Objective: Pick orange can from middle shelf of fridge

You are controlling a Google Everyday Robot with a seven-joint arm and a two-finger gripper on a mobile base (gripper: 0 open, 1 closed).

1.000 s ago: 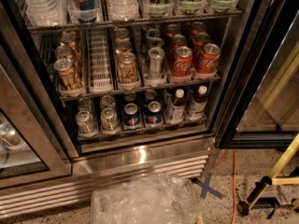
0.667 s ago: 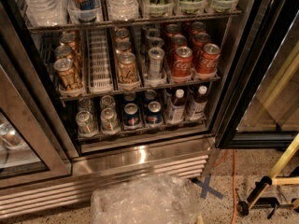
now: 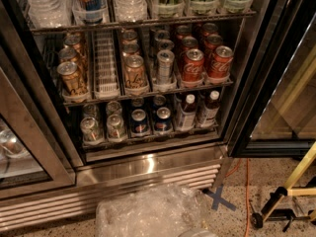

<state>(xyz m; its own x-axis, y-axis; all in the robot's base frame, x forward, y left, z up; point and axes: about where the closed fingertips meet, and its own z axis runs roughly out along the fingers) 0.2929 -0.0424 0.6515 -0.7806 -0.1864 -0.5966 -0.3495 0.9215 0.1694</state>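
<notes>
Your robot's body barely shows in this view.
Your gripper barely enters the frame, so its jaws give you nothing to place parts against. What you do get is one grey sliver (image 3: 197, 234) at the very bottom edge, a little right of centre: pale, smooth, with a rounded, dome-like top outline, cut off by the frame below. It is a bit of the gripper; you cannot tell which part.

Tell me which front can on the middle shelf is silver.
The silver can between an orange can and a red Coca-Cola can; its neighbours are coloured. Gripper barely in view.
</notes>
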